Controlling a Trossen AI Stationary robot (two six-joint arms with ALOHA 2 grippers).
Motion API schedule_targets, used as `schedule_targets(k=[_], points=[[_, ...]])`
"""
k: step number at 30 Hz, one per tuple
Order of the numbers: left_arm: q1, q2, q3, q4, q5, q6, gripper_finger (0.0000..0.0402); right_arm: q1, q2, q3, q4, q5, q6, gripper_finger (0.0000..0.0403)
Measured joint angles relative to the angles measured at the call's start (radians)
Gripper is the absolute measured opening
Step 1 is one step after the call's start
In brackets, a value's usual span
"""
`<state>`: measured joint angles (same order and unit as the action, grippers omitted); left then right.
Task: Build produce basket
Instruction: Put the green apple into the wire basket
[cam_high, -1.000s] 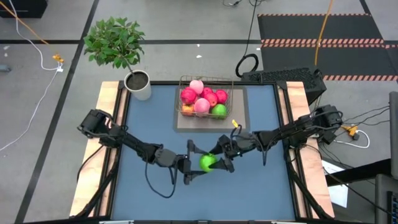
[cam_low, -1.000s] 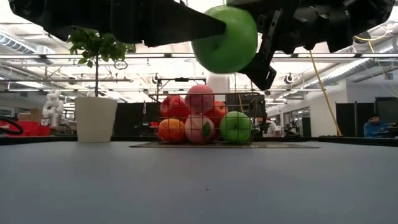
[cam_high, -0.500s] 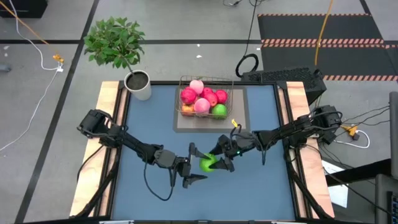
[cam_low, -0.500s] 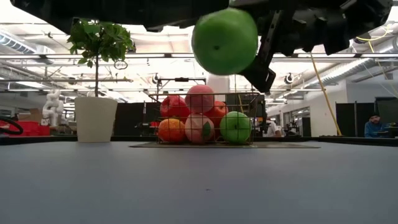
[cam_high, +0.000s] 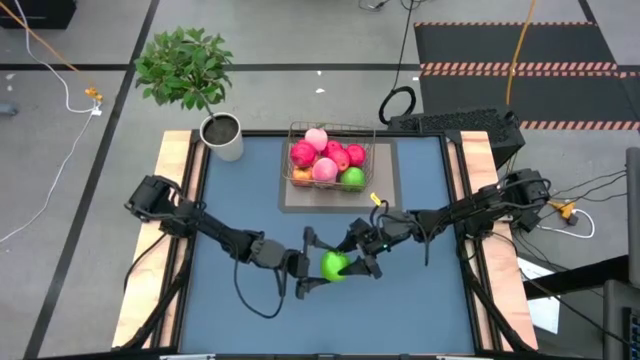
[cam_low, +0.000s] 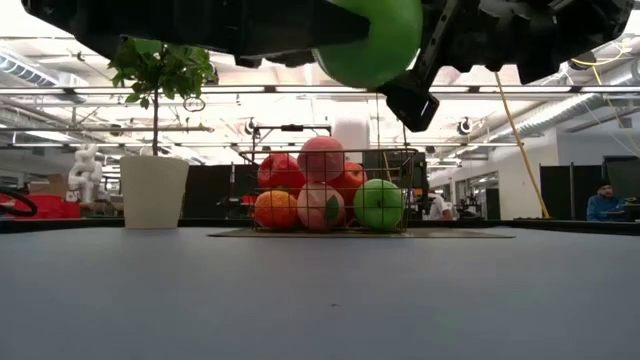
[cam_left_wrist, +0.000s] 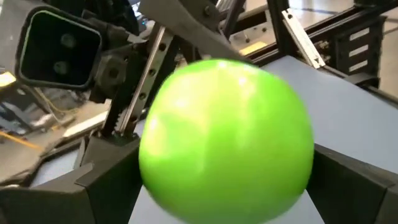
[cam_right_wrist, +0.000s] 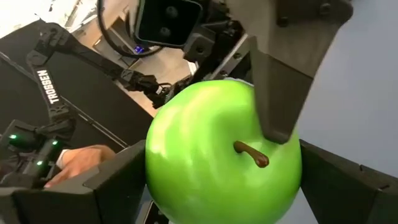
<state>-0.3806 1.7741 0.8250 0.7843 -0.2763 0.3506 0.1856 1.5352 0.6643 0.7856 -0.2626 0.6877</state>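
A green apple (cam_high: 335, 265) hangs in the air above the middle of the blue table, between both arms. My right gripper (cam_high: 355, 258) comes from the table's right and is shut on it. My left gripper (cam_high: 320, 263) comes from the left and stands open, one finger on each side of the same apple (cam_left_wrist: 224, 137). The wire basket (cam_high: 372, 150) stands on a grey mat at the far middle. It is piled with produce (cam_high: 325, 160): red, pink and orange fruits and one green apple. My right gripper pinches the apple between its two fingers (cam_right_wrist: 118, 186), which lie on two opposite sides (cam_right_wrist: 297, 168). The fingers come about level from the table's right, and the stem (cam_right_wrist: 252, 154) faces back toward the wrist. The apple is lifted clear of the table. My left gripper: whether its fingers touch the apple, I cannot tell.
A potted plant (cam_high: 185, 70) in a pale pot (cam_high: 222, 135) stands at the far left corner. The grey mat (cam_high: 300, 200) reaches out in front of the basket. Bare blue tabletop (cam_high: 400, 310) lies near the front edge. A person (cam_low: 600, 200) sits far off in the room.
The green apple has risen a little with my right gripper, which has tipped slightly, and the apple has turned somewhat in the air. It stays clear of the table.
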Motion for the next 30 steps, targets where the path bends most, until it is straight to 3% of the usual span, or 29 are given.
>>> schedule_targets(k=[10,17,24,30], points=[[-0.001,0.000,0.017,-0.005,0.044,0.063,0.0388,0.000,0.001,0.000,-0.015,0.023,-0.003,0.0353],[-0.001,0.000,0.019,-0.028,0.045,0.094,0.0321,0.007,0.002,0.000,-0.013,0.029,-0.036,0.0355],[-0.003,0.000,0.019,-0.050,0.040,0.122,0.0321,0.008,0.002,-0.001,-0.020,0.075,-0.119,0.0357],[-0.050,-0.010,0.021,-0.096,-0.128,0.181,0.0338,-0.019,-0.005,0.003,-0.067,0.102,-0.224,0.0357]])
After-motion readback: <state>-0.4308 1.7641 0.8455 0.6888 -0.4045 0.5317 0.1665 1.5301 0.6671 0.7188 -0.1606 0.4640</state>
